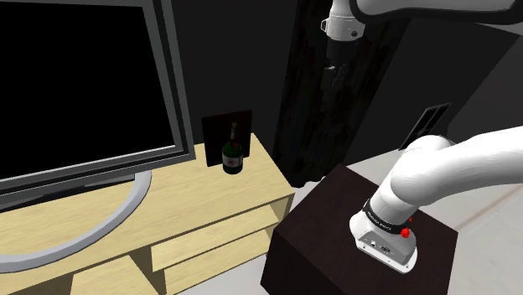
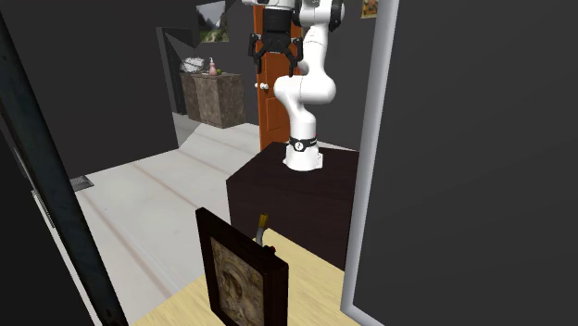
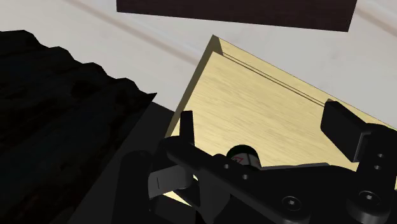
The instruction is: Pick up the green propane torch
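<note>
Green torch (image 1: 232,156) upright near cabinet (image 1: 251,205) top's far corner, stand (image 1: 327,222) side, just before dark picture frame (image 1: 220,126). Gripper (image 3: 262,116) high above, fingers spread, empty. Risk: descent clips frame or dark drape (image 1: 310,109); off-centre squeeze topples torch over edge.

place: living room | signs: television (image 1: 75,84) — wooden media stand (image 1: 243,197), framed picture (image 2: 239,273)

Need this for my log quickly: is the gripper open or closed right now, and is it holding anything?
Gripper: open, fingers apart, holding nothing. The torch stands untouched on the cabinet.
</note>
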Motion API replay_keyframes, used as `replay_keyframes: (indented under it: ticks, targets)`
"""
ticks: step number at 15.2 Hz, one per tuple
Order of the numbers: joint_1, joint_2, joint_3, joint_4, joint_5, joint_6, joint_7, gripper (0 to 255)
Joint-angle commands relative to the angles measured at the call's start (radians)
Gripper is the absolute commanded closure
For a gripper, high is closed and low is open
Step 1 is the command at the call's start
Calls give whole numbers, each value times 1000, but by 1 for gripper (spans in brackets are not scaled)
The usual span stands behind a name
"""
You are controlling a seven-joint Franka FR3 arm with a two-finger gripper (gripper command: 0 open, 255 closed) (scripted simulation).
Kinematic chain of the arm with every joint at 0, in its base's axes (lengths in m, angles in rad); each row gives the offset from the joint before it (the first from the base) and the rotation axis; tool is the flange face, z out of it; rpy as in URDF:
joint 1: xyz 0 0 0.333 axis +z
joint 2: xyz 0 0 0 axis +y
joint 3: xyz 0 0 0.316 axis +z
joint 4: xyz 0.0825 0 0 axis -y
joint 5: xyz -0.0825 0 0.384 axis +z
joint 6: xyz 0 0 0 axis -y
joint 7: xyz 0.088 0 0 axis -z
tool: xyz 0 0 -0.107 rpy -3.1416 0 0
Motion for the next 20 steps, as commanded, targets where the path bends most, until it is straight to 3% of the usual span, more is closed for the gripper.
replay_keyframes:
  ticks: [1, 11, 20]
  targets:
    - [0, 0, 0, 0, 0, 0, 0, 0]
    - [31, 160, -38, -183, 28, 475, -66, 0]
    - [74, 450, -66, -197, 86, 895, -155, 0]
